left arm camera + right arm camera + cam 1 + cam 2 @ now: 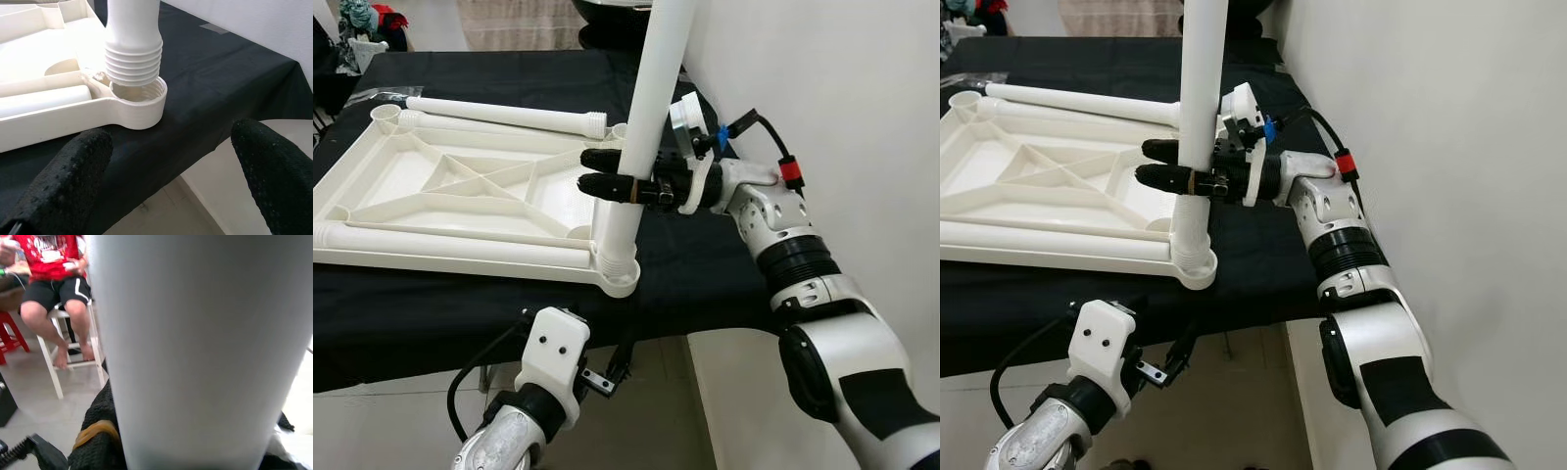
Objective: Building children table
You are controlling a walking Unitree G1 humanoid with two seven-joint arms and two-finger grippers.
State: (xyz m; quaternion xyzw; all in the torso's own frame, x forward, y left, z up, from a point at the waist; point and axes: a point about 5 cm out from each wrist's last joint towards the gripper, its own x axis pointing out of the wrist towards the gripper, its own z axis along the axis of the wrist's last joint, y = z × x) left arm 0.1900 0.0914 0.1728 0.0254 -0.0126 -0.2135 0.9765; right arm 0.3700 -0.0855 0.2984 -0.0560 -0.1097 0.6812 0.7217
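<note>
Nearest the head camera: left claw (pixel 607 377), low below the bench (pixel 724 264) edge, fingers (pixel 63 181) spread wide in left wrist view, holding nothing, aimed at the near corner socket (pixel 139 100).

Black-covered bench against a white wall (pixel 842 88) on the right.

White tabletop (pixel 460 186) upside down on the bench, ribbed underside up, round sockets at corners.

Upright leg (pixel 641 127) standing at the near right corner, tilted slightly, ribbed lower end (pixel 133 61) sitting at the socket mouth; threads still visible above the rim, not fully in.

Right claw (pixel 605 172) reaching in from the right, closed around the upright leg about midway up, one black finger on each side. Leg surface close up in right wrist view (pixel 205 347), pale and blurred.

Second leg (pixel 504 115) lying flat along the far edge of the tabletop, threaded end toward the right. Third leg (pixel 450 240) lying flat along the near edge inside the rim, its end just beside the corner socket.

Person (pixel 54 289) in red shirt and dark shorts seated on a white chair (pixel 58 362), seen past the leg in right wrist view. Red stool (pixel 10 335) beside them.
</note>
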